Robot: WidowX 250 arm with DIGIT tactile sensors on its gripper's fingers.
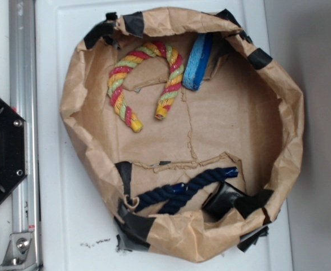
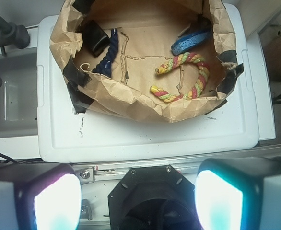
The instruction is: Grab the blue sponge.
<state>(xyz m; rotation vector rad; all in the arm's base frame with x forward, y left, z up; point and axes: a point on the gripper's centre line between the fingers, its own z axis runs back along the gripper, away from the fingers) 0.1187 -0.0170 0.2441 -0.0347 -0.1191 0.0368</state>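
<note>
Clearly pre-approach | gripper [image 2: 138,201] spread wide, holding nothing, well back from the paper basin [image 1: 290,130] | blue sponge [image 1: 199,62] leans on the basin's wall beside the striped rope [image 1: 148,79] | next: travel over, descend, straddle the sponge.

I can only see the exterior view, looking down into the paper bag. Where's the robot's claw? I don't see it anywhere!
Observer: The wrist view shows the gripper. It hangs outside the paper bag, with the black base plate showing between its fingers.
Operator: Is it open?
Observer: Yes. The two fingers stand wide apart, with nothing held between them.
Operator: Which way is the blue sponge from there?
Observer: In the wrist view, the blue sponge lies at the bag's far side, ahead and to the right in the picture, beyond the striped rope.
</note>
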